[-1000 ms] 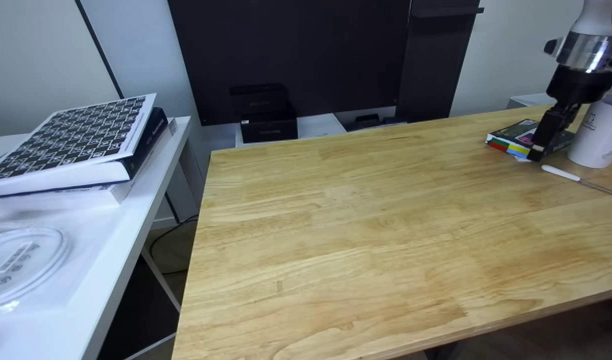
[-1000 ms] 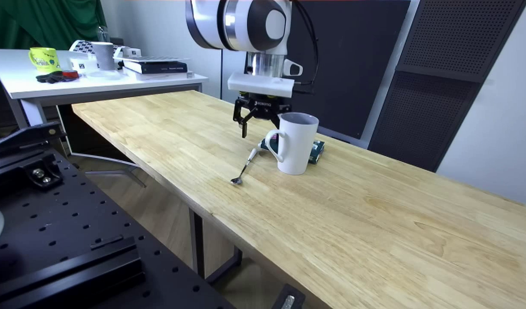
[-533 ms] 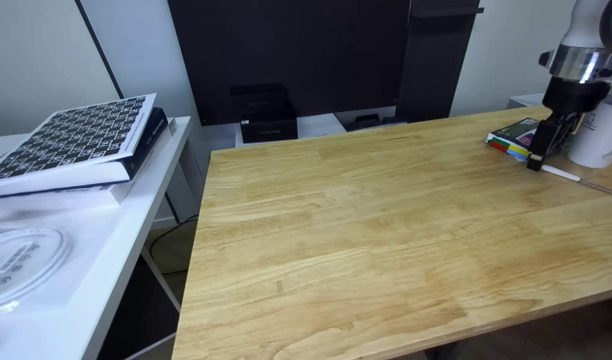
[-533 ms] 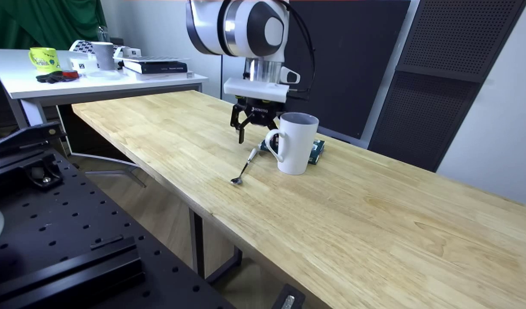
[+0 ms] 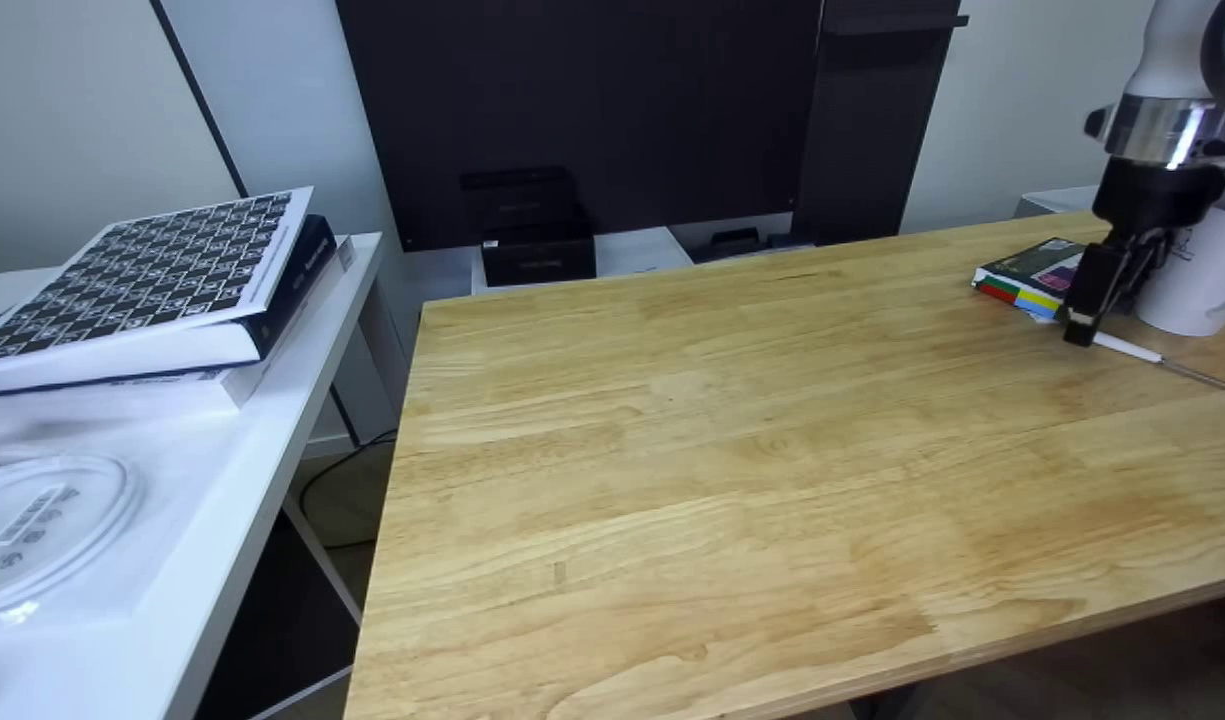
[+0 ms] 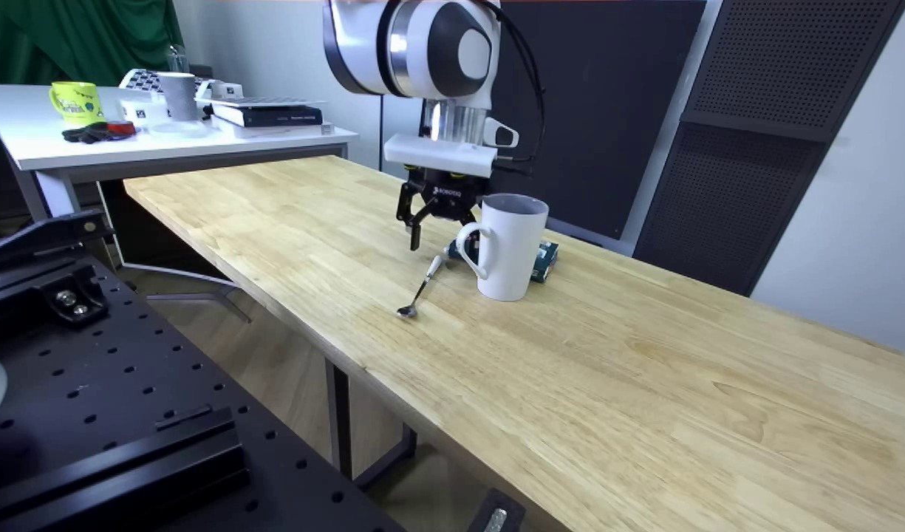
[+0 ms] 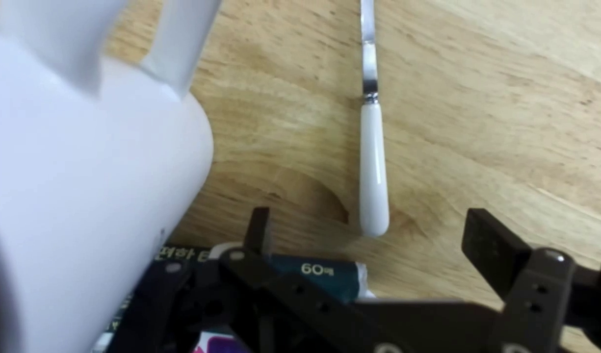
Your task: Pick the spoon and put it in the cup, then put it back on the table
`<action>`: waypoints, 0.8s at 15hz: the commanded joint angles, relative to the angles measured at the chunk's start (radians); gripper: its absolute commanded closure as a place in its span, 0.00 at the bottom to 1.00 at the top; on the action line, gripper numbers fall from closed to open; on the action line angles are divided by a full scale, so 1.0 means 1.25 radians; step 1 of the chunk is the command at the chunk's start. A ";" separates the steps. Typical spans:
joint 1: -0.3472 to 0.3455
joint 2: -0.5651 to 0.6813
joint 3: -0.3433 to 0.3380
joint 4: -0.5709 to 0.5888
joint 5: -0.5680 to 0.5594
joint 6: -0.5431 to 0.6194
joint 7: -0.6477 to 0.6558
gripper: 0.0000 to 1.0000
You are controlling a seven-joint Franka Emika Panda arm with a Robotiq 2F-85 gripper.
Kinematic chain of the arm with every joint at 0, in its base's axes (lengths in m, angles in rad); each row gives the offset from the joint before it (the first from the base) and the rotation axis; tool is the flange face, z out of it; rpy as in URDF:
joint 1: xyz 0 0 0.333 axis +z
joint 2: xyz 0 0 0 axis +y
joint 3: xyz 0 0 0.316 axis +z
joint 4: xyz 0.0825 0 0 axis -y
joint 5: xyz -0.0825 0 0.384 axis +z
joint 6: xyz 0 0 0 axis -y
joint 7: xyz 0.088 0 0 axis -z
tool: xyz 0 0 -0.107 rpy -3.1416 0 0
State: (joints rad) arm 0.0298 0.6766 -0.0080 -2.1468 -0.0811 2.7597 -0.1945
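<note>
Wrist view: cup (image 7: pixel 94 171) in the way left of spoon (image 7: pixel 373 137), box (image 7: pixel 329 282) just past the spoon's handle tip. Open table (image 7: pixel 501 127) to the right; narrower bare strip between cup and spoon.

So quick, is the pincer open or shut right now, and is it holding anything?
Pincer: open, holding nothing; the spoon lies on the table, touched by neither side.
</note>
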 commanded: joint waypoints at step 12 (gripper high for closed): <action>0.007 -0.007 -0.012 -0.062 -0.040 0.138 0.022 0.00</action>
State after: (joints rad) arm 0.0307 0.6766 -0.0111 -2.1966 -0.1042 2.8733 -0.1940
